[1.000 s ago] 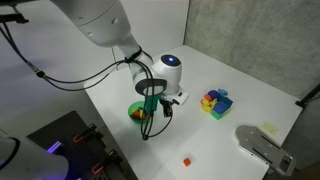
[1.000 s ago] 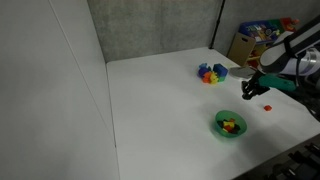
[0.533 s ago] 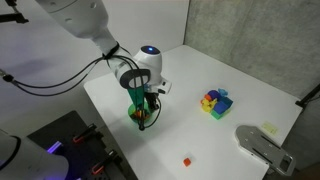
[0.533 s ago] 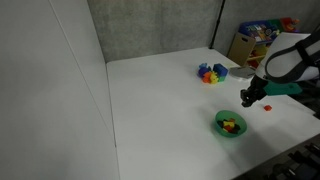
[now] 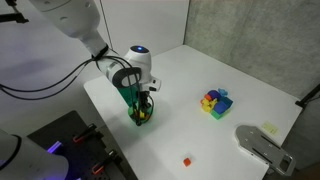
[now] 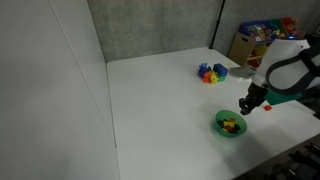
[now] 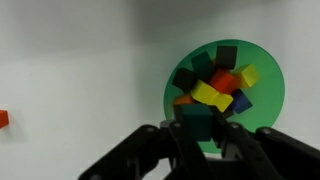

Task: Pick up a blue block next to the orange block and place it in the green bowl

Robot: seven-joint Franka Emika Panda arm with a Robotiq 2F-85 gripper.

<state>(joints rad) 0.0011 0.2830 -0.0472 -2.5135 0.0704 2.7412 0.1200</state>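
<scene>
In the wrist view my gripper is shut on a small dark blue block, held just above the near rim of the green bowl. The bowl holds several coloured blocks, among them yellow, red, orange and dark ones. The orange block lies on the white table at the far left of that view. In both exterior views the gripper hangs over the bowl. The orange block lies well apart from the bowl, near the table's front.
A multicoloured block pile sits toward the back of the white table. A grey device stands at one table edge. Shelves with clutter stand beyond the table.
The arm has carried the gripper with the blue block across the table, away from the orange block, until it hangs over the green bowl.
</scene>
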